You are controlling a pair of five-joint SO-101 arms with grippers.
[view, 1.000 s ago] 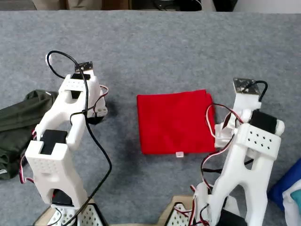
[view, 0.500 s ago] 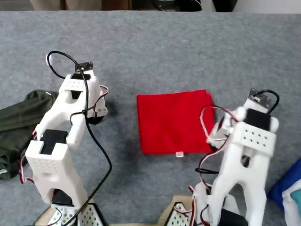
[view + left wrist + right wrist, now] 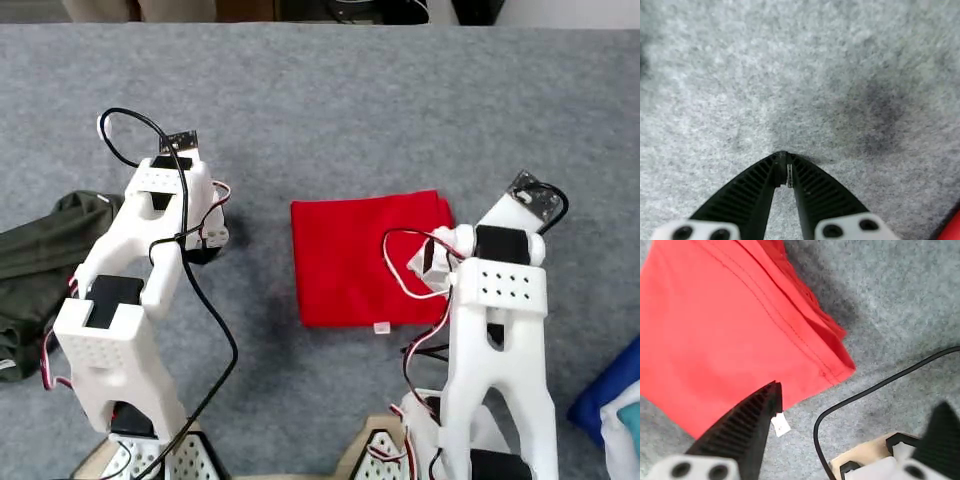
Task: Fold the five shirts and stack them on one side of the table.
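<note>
Grey desk [image 3: 350, 100], folded red shirt [image 3: 365, 260] just beneath right end effector [image 3: 860, 400], spread wide, swung in over its corner this past second: likely lining up a grab for stacking; left end effector [image 3: 784, 160] pinched shut, empty.

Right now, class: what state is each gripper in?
Left gripper: jaws shut, holding nothing.
Right gripper: jaws open, empty, at the edge of the red shirt.
</note>
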